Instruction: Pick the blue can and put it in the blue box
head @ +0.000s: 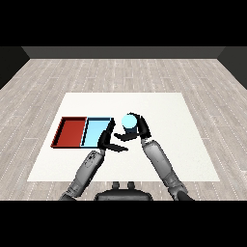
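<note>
The blue can (129, 120) is held by the right hand (139, 128), whose fingers are curled around it, and it is seen just to the right of the blue tray (92, 135), not yet over it. It cannot be told for sure whether the can is lifted from the white table (183, 144) or rests on it, but it appears to be raised a little. The step in hand is judged to be the carrying of the can to the left, towards the left hand. To do it well, the can should be kept upright and, once in the left hand, brought high enough to pass over the right rim of the tray, and it should be lowered only when it is fully above the tray's floor. The left hand (109, 140) is seen with its fingers relaxed and straight, holding nothing, just beside the right rim of the blue tray and partly before it. This hand lies near the path of the can, open to receive it from the right hand, and the can should be brought to it. The red tray (70, 132) is placed touching the blue one on its left side, and the can should not be carried so far.
</note>
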Controlling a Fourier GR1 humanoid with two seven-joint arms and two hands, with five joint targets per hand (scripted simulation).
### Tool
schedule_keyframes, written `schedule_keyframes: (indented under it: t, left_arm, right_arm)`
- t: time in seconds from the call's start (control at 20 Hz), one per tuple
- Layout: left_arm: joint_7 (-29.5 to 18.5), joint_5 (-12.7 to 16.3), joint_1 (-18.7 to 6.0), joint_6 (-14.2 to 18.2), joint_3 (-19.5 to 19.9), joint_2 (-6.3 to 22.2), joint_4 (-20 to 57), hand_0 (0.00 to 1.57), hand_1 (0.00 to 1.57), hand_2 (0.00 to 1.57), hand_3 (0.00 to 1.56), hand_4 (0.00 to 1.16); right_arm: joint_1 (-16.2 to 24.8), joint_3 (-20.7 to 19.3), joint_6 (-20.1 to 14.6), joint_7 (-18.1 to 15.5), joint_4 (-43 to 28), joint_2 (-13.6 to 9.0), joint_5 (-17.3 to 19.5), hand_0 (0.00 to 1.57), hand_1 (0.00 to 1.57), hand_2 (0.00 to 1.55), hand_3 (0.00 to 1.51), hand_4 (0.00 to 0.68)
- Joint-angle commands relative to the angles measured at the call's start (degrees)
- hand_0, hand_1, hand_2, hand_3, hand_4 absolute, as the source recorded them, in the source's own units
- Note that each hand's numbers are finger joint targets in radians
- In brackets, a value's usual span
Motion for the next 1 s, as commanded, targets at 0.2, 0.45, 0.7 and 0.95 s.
schedule_keyframes:
  t: [0.2, 0.45, 0.7, 0.95]
  left_arm:
    - [1.10, 1.78, -1.09, 7.11, -6.26, -0.23, -0.50, 0.00, 0.00, 0.00, 0.00, 0.00]
    - [0.01, 5.06, -4.76, 9.15, -8.52, -0.24, 4.97, 0.00, 0.00, 0.00, 0.00, 0.00]
    - [1.75, 2.54, -3.56, 5.67, -5.85, -0.24, 2.34, 0.00, 0.00, 0.00, 0.00, 0.00]
    - [-3.49, 6.92, -5.17, 5.23, -7.08, -0.23, 6.27, 0.00, 0.00, 0.00, 0.00, 0.00]
  right_arm:
    - [-1.54, 2.89, -3.09, 0.44, 2.28, 0.43, 0.35, 1.49, 1.49, 1.46, 1.39, 0.576]
    - [3.35, -0.38, 1.89, -1.22, -1.87, 0.43, 0.84, 1.49, 1.49, 1.45, 1.38, 0.564]
    - [2.31, 2.98, 0.93, 1.63, -3.64, 0.43, 1.64, 1.50, 1.50, 1.46, 1.38, 0.543]
    - [-4.07, 7.00, -4.80, -0.74, 4.95, 0.43, -1.95, 1.49, 1.49, 1.45, 1.38, 0.550]
